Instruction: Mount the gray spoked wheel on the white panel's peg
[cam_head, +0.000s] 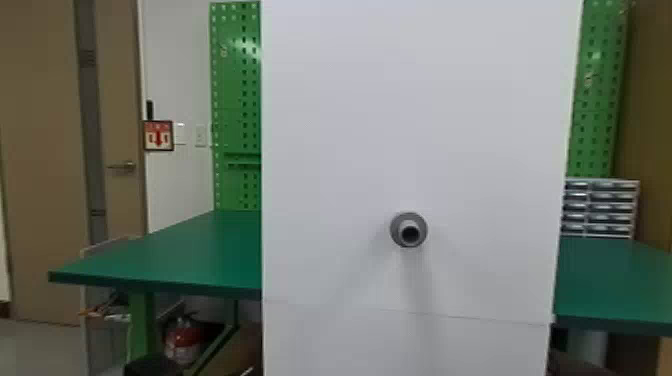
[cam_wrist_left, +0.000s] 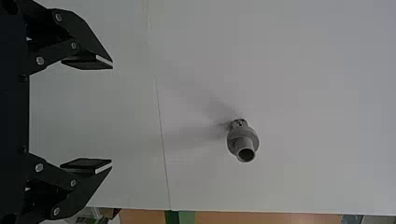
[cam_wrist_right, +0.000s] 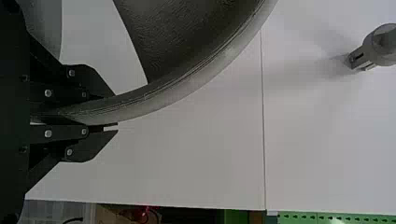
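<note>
Holding wheel (cam_wrist_right: 196, 51) | right gripper (cam_wrist_right: 116, 113) clamped on rim (cam_wrist_right: 201, 77) | peg (cam_head: 409, 230) right of wheel, farther, axis pointing near

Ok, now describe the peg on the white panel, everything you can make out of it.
The peg is gray, matte and plastic-looking. It has a round collar, a narrower hollow tube in front with a dark round opening, and a slim section behind with slot-like gaps. It juts out from the white panel, about midway across, casting soft shadows there. Nothing is mounted on it. The panel is all it touches; the right claw grips the wheel apart from it.
</note>
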